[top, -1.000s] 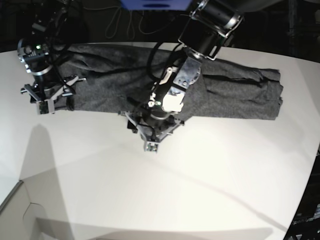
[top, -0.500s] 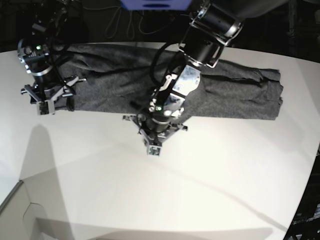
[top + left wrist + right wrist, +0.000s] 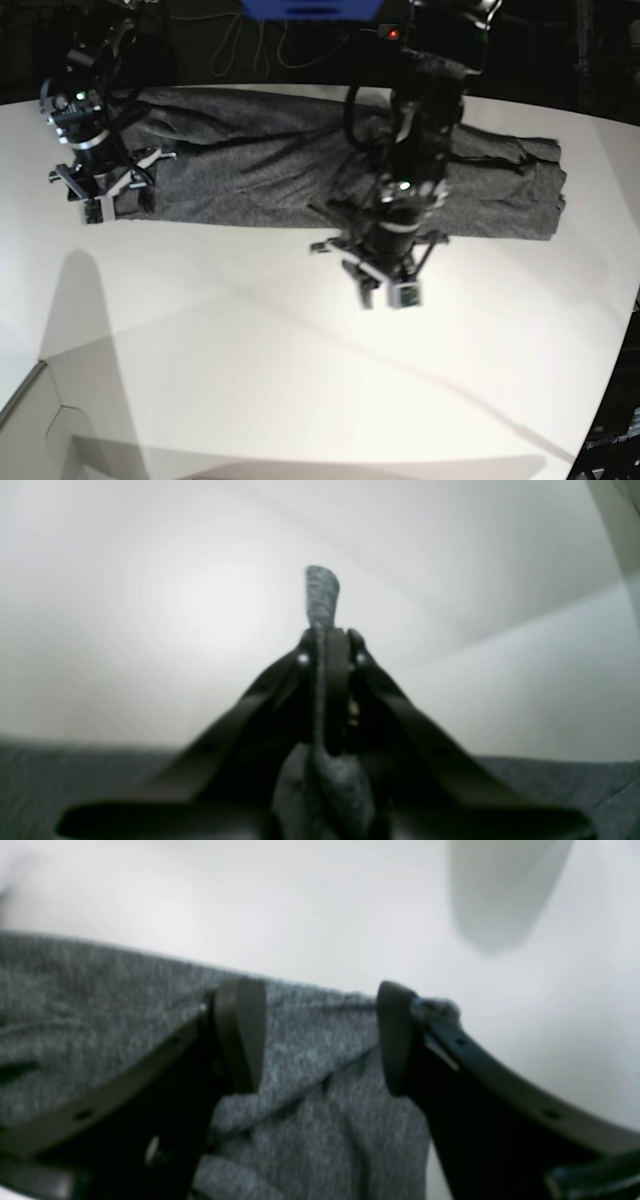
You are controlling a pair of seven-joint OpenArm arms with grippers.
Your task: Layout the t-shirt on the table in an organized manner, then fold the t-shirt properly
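Both arms matte black, cylindrical segs w/ black cables looped alongside. Left gripper [image 3: 327, 645]: slim black fingers, a silver screw each side near tips. Right gripper [image 3: 320, 1035]: dark rounded pads [image 3: 240, 1032] on black fingers w/ screw holes. Small green LED on each wrist, base view.

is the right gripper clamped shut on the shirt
No, the right gripper stands open, its fingers apart over the t-shirt.
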